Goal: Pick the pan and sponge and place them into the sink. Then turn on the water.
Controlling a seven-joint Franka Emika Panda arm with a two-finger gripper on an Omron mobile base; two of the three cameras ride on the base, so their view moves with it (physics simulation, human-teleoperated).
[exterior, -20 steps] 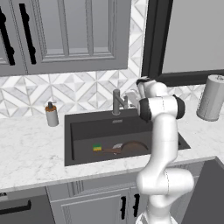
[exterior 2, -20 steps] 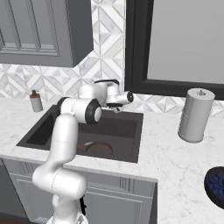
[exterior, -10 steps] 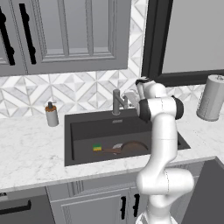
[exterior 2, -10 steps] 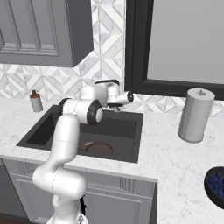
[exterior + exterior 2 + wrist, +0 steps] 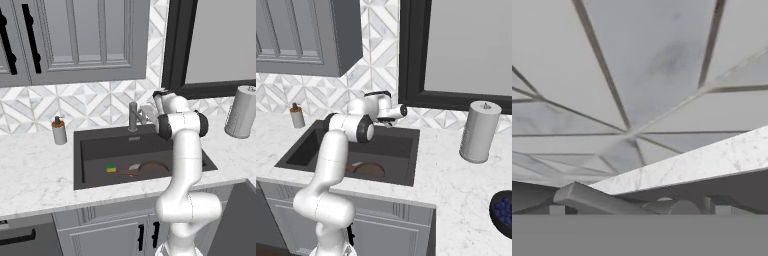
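The pan [image 5: 152,167] and the sponge [image 5: 111,169] both lie on the floor of the sink [image 5: 90,150]. The sponge sits at 9 o'clock from the pan, near the end of the pan's handle. So the putting-in part looks done, and I see no blue water yet.

The gripper [image 5: 390,120] is up at the back of the sink, right by the faucet [image 5: 134,116]. From the pictures I cannot see its tips well, but its jaws stand wide apart and hold nothing. I think it is there so it can push the faucet handle and start the water.

In the hand view the faucet [image 5: 594,197] lies low at 6 o'clock, and the tiled wall [image 5: 642,65] is very close in front. The counter [image 5: 712,160] edge runs across at 4 o'clock. So there is little room to go forward. The wall would get bumped.

The soap bottle [image 5: 59,131] stands well apart at 9 o'clock from the faucet. The paper roll [image 5: 479,131] stands well apart at 3 o'clock. To each side there is open room.
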